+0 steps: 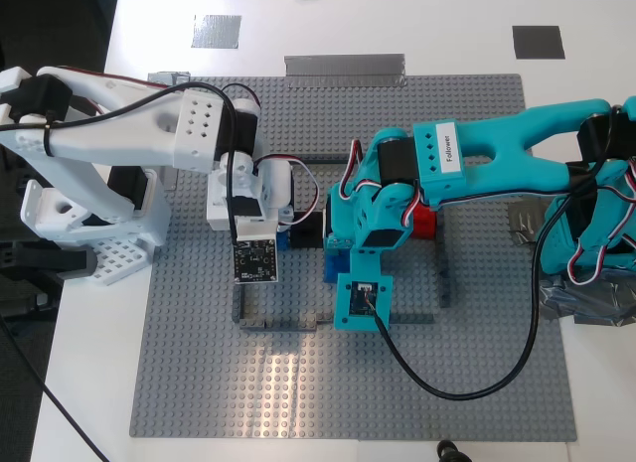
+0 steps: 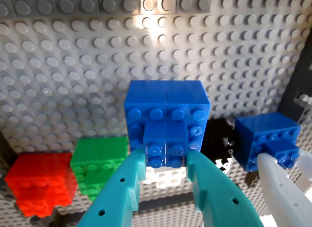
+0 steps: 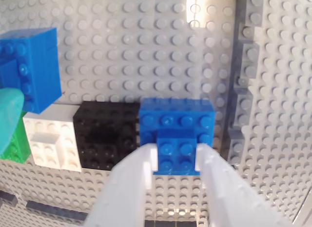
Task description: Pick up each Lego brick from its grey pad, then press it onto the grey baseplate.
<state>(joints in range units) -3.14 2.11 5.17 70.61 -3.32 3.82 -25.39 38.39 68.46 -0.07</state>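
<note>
My first gripper (image 2: 165,161) and my second gripper (image 3: 176,161) each clamp a blue Lego brick (image 2: 165,117) (image 3: 176,124) by its raised knob, holding them over the grey baseplate (image 1: 298,383), presumably for pressing down.

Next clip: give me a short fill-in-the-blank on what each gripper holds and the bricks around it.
1. My first gripper, the teal one, is shut on a ____ brick.
2. My second gripper is ____ in colour.
3. In the second wrist view, the black brick sits between the held blue brick and a ____ brick.
4. The green brick sits beside a ____ brick.

Missing words: blue; white; white; red
</note>
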